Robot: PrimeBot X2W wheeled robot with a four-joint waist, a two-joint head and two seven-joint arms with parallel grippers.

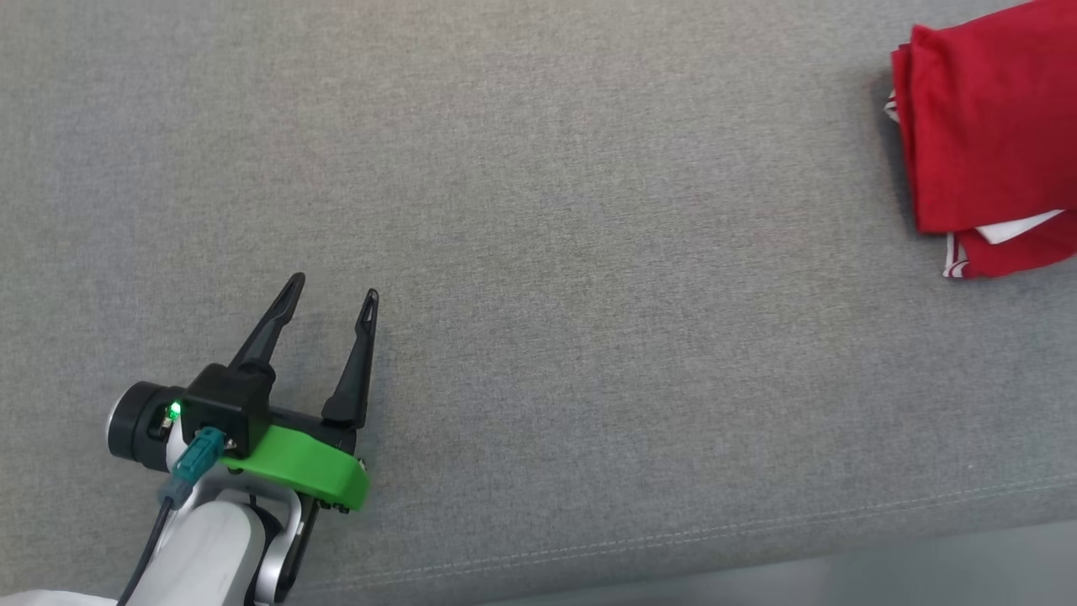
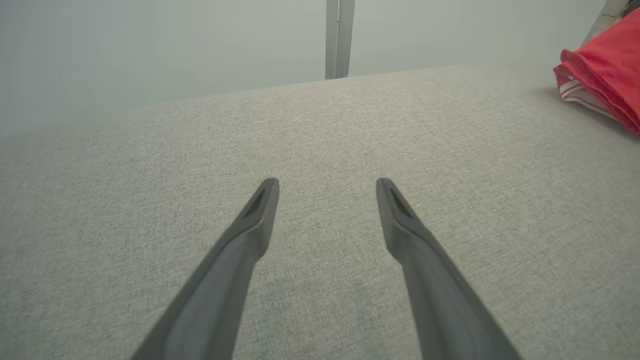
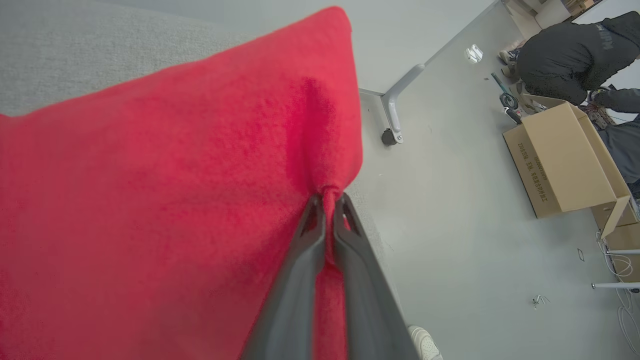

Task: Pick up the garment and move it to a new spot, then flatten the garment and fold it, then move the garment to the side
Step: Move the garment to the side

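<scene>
the garment (image 1: pixel 984 126) lies in a red, layered stack with white trim showing at its near edge, on the right end of the table (image 1: pixel 589 210). judging by those stacked layers, the flattening and folding look done, and the move to the side seems to be the step in hand or close to finished. what appears left is to settle the stack on the table's right end and let go.

the right gripper (image 3: pixel 327 200) is pinched tight on a bunched bit of the garment's edge, which hangs just past the table's rim. the left gripper (image 1: pixel 334 286) hovers low over the table's near left part, fingers spread wide with nothing between them, well apart from the garment.

the head view gives the layout: the stack's layers and the bare cloth top of the table between it and the left gripper. the left wrist view shows the stack from the side, resting flat on the table. the right wrist view shows the grip itself, and beyond the table a leg (image 3: pixel 395 105) with a caster, a box (image 3: pixel 560 160), a person (image 3: pixel 565 60) crouched in dark clothes and a shoe (image 3: pixel 425 345).
</scene>
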